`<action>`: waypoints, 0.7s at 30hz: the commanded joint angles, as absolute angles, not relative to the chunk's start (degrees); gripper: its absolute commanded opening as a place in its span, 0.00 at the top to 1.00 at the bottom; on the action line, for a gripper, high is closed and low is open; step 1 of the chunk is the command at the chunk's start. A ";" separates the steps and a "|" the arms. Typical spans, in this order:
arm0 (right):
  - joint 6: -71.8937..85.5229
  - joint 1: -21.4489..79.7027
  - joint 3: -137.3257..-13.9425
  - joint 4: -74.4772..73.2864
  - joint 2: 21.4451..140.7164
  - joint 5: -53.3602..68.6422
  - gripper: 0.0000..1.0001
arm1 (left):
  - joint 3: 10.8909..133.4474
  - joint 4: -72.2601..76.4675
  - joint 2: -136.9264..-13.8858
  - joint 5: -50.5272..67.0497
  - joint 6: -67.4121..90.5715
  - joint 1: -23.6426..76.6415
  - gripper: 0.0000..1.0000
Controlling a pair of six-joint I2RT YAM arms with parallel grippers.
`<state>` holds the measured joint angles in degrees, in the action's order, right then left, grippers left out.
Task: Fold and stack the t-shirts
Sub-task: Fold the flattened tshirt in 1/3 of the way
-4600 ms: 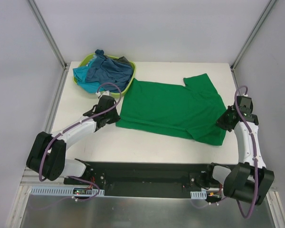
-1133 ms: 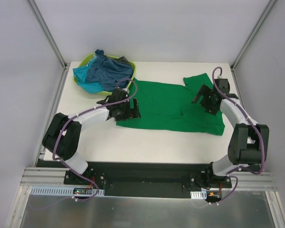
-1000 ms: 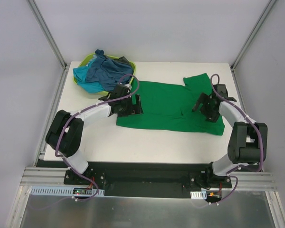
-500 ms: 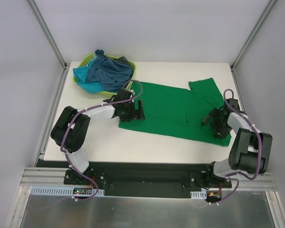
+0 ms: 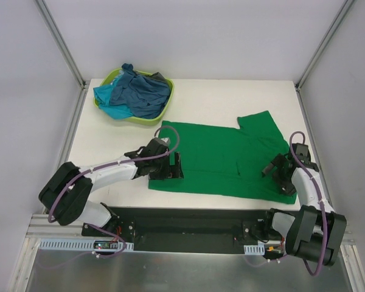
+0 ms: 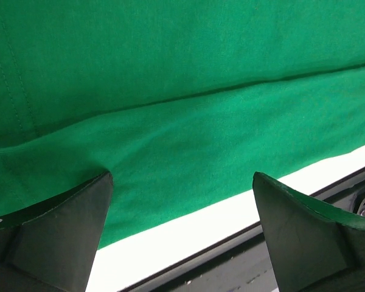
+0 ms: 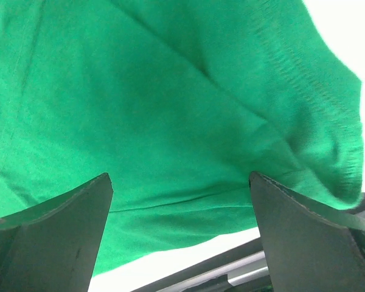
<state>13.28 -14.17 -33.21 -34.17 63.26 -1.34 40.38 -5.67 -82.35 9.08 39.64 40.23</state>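
1. White bench (image 5: 231, 94), pale grey walls (image 5: 201, 36).
2. Green t-shirt (image 5: 213, 161) lies flat at 6 o'clock, its long axis running 9-to-3 with the sleeves toward 3.
3. Left gripper (image 5: 177, 165) and right gripper (image 5: 280, 175) are released, jaws spread above its ends.
4. Other t-shirts (image 5: 137, 91) are heaped in the basket (image 5: 165, 114) at 10 o'clock.

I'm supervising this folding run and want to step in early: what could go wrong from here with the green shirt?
1. The green t-shirt lies with its near hem close to the table's front edge. A pull toward the arm bases could slide cloth off it.
2. Its sleeve is bunched beside the open right hand. Folding it as it lies would probably trap creases and leave an uneven stack.
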 commanded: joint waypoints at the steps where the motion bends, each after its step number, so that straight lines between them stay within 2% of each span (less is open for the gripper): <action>1: 11.96 -14.68 -32.70 -38.32 60.38 -5.36 0.04 | 36.13 -10.81 -77.53 5.54 43.50 41.57 0.01; 8: 10.02 -14.68 -35.50 -39.11 57.49 -4.22 0.04 | 39.98 -12.48 -74.53 3.00 43.51 45.70 0.01; 11: 8.62 -14.68 -38.92 -40.25 56.17 -3.69 0.04 | 44.19 -16.07 -74.44 -2.61 41.32 45.62 0.01; 16: 6.51 -14.68 -42.45 -39.38 54.23 -1.50 0.04 | 60.00 -24.42 -81.45 -14.40 34.64 45.27 0.01; 21: 5.63 -14.68 -42.89 -36.13 52.21 2.28 0.04 | 76.78 -28.20 -94.71 -14.94 30.68 41.23 0.01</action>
<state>7.60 -14.26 -41.04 -37.93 54.04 -1.08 66.63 -22.63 -86.28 -10.15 35.90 44.27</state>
